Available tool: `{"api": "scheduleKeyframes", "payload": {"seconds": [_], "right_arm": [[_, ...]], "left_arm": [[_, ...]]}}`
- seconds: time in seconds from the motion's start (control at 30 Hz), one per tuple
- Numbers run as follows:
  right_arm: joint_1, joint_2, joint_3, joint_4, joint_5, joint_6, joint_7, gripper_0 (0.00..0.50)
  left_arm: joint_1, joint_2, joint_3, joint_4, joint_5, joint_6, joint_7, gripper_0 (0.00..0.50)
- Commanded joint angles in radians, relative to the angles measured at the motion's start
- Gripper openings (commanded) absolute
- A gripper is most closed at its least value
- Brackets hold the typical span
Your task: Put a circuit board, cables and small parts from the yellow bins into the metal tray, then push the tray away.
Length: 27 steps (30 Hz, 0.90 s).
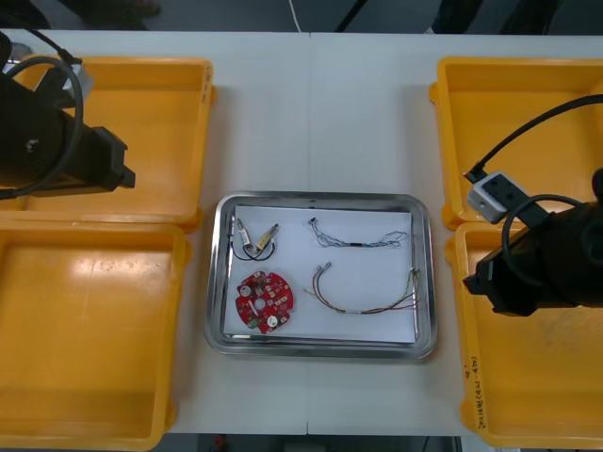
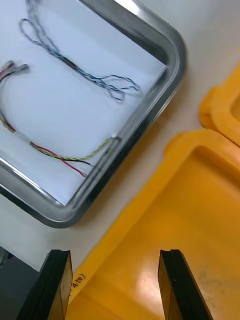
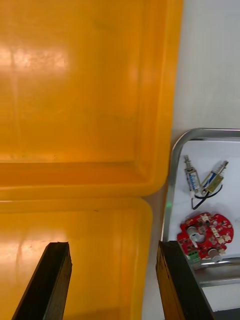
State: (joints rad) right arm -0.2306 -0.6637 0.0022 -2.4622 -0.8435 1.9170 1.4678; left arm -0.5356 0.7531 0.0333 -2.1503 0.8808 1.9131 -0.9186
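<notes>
Filled metal tray (image 1: 217, 273) (yellow bins (image 1: 85, 330) flanking).

Left gripper (image 3: 112, 245) fingers apart, right gripper (image 2: 114, 252) too

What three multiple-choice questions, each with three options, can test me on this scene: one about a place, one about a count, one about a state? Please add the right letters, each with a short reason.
1. Where does the circuit board lie?
A. on the table
B. in the metal tray
C. between a claw's fingers

2. How many yellow bins are there?
A. two
B. three
C. four

3. In what state is the right claw?
A. open and empty
B. shut on a cable
C. shut on a small metal part

Answers:
1 B: the red board rests on the tray's white inside.
2 C: two bins show at each side of the tray.
3 A: its fingers stand apart over a bin, with nothing between them.
</notes>
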Motion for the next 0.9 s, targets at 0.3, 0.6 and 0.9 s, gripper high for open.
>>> {"api": "scheduleKeyframes", "payload": {"seconds": [0.3,0.6,0.9], "right_arm": [[-0.174,-0.033,0.351,-0.027,0.078,0.003,0.04,0.5],[-0.279,0.006,0.553,0.023,0.113,-0.058,0.075,0.5],[-0.363,0.076,0.693,0.117,0.184,-0.099,0.212,0.5]], "left_arm": [[0.197,0.097,0.175,-0.132,0.047,0.007,-0.161,0.5],[0.299,0.107,0.263,-0.151,0.049,0.007,-0.244,0.5],[0.353,0.109,0.293,-0.161,0.041,0.007,-0.278,0.5]]}}
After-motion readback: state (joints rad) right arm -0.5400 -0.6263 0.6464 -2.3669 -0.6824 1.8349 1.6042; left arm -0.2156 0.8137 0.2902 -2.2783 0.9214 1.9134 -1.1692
